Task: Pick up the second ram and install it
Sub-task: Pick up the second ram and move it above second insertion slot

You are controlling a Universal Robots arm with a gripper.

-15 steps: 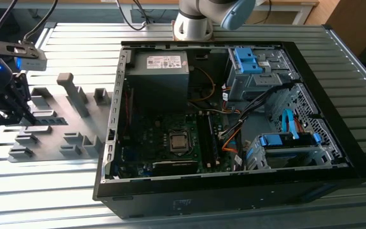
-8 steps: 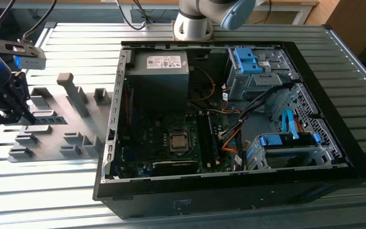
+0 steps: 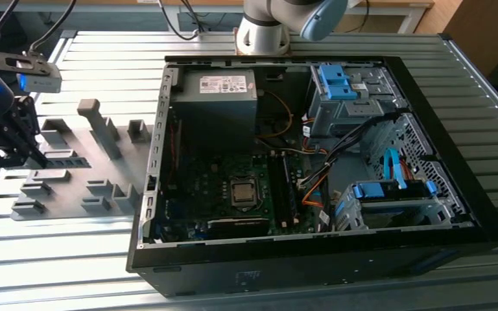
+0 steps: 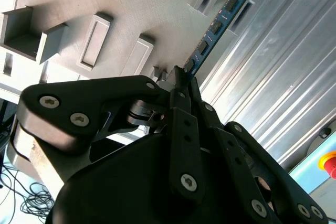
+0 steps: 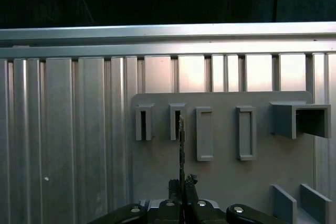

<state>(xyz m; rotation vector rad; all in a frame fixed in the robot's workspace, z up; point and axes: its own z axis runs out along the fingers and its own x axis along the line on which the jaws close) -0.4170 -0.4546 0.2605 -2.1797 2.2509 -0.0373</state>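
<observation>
Second wrist view, tool [image 4: 181, 75] clamps second ram [image 4: 216, 24]

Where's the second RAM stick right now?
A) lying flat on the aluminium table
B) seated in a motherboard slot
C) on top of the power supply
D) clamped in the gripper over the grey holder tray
D: the second ram sticks out from the grip of the gripper, over the grey holder tray.

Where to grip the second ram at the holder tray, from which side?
On the second ram, probably the two flat faces at its free end, approaching along its length, opposite the holder block. It is thin and edge-on; the end effector pinches it there.
</observation>
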